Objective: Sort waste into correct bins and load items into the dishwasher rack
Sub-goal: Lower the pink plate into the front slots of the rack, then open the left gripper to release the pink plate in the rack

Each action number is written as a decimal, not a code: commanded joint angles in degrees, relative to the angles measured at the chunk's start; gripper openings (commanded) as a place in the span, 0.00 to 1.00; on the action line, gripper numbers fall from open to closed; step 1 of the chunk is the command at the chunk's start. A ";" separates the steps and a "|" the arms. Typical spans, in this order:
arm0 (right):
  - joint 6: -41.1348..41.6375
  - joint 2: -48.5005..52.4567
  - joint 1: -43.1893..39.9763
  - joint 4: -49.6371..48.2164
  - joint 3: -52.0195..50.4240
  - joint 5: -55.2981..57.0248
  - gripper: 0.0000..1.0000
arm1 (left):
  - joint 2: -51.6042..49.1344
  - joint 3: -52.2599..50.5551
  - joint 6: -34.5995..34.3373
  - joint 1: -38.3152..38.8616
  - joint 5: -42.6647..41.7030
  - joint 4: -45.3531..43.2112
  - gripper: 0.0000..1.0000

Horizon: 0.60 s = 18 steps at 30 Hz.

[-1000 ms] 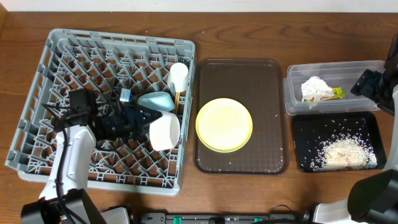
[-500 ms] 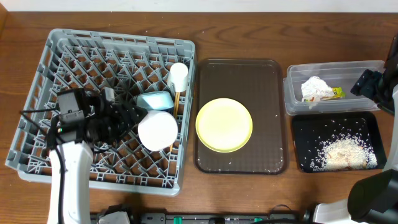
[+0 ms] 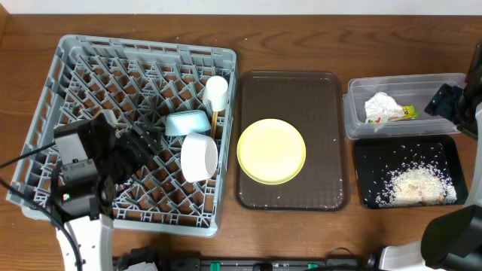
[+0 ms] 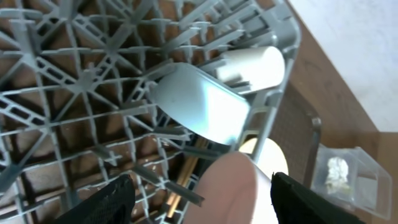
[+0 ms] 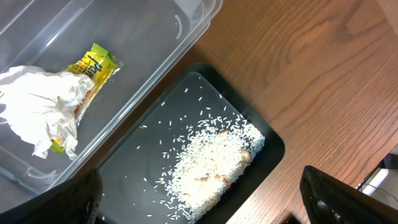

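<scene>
Overhead: left tool (image 3: 147,141) is over the dishwasher rack (image 3: 75,83), apart from the white bowl (image 3: 199,157) lying on its side among the pegs. The yellow plate (image 3: 271,150) sits on the brown serving tray (image 3: 260,90).

Left wrist: jaws stand wide, empty; the light blue bowl (image 4: 199,106) lies ahead.

Right wrist: right tool (image 5: 202,202) is open and empty above the rice (image 5: 211,168) in the black tray (image 5: 267,146). The napkin (image 5: 43,99) and packet (image 5: 93,65) are in the clear tub (image 5: 155,25).

Pegs (image 3: 113,75) are standing up all across the rack (image 3: 147,47); its far and left rows are carrying nothing more. The cup (image 3: 216,90), blue bowl (image 3: 188,122) and white bowl (image 3: 199,156) are crowding its right edge. The left gripper (image 3: 143,141) is hanging over the near-left part. The plate (image 3: 271,150) is filling the middle of the tray (image 3: 256,90).
</scene>
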State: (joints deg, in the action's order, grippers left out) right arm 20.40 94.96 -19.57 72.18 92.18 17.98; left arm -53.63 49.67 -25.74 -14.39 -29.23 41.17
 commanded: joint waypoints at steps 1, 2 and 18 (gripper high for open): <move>0.76 -0.94 -0.61 0.04 0.26 0.59 0.99 | 1.99 1.31 0.17 3.17 -1.79 0.59 0.70; 0.76 -0.94 -0.61 0.04 0.26 0.59 0.99 | 2.36 1.31 0.33 4.68 -1.79 1.01 0.69; 0.76 -0.94 -0.61 0.04 0.26 0.59 0.99 | -13.53 1.25 6.64 14.84 -3.10 2.40 0.56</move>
State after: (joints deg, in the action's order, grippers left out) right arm 20.40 94.96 -19.57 72.18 92.18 17.98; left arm -64.40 50.54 -20.80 0.23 -32.32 42.85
